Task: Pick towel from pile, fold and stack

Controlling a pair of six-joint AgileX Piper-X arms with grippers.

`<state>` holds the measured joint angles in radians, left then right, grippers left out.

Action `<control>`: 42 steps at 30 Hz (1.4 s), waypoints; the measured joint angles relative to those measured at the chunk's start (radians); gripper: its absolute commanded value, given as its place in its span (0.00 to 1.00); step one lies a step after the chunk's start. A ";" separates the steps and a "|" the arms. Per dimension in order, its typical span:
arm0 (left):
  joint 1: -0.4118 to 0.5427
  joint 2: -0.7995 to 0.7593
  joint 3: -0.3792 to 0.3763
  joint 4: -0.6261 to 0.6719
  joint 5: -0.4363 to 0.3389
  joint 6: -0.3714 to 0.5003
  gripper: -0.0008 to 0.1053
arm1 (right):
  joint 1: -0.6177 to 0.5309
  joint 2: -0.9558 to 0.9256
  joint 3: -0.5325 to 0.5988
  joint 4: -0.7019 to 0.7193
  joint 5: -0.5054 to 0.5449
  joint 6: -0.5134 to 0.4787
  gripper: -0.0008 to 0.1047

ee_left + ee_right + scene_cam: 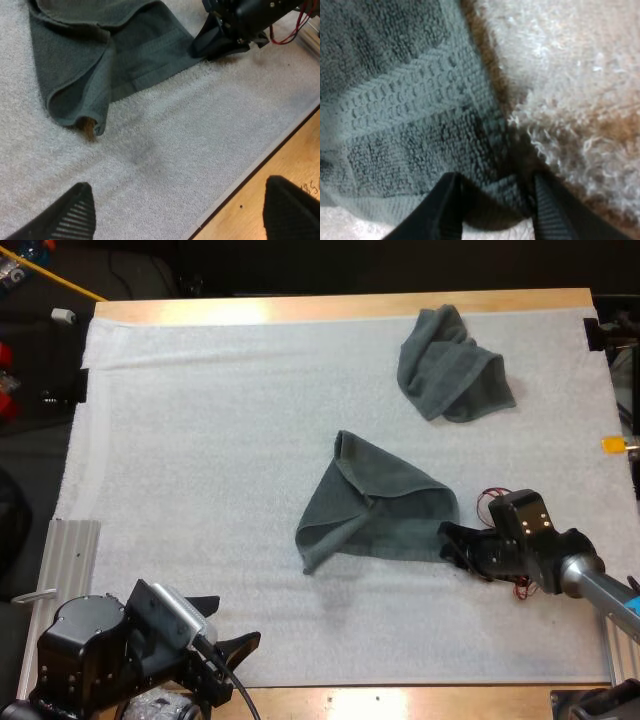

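A dark grey-green towel (375,505) lies loosely folded over itself at the middle of the mat. My right gripper (447,540) is low at its near right corner. In the right wrist view the two black fingers (447,205) press on that corner of the towel (410,110) from both sides. A second, crumpled towel (452,365) lies at the far right of the mat. My left gripper (235,645) hovers open near the mat's front edge, left of the middle towel. Its fingertips (75,212) stand wide apart over bare mat, short of the towel (100,55) and the right gripper (215,40).
The white mat (200,440) covers most of the wooden table (300,308). A metal rail (65,555) runs along the mat's left side. The mat's front edge and bare wood (280,160) are close to my left gripper.
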<state>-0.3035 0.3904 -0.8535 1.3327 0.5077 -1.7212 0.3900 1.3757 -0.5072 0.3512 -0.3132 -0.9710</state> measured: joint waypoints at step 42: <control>0.000 0.216 0.212 -0.215 0.022 -0.001 0.64 | 0.241 -0.259 0.001 0.331 0.199 -0.098 0.01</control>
<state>-0.3035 0.6062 -0.6419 1.1180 0.5296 -1.7219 0.6311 1.1164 -0.5058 0.6821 -0.1137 -1.0687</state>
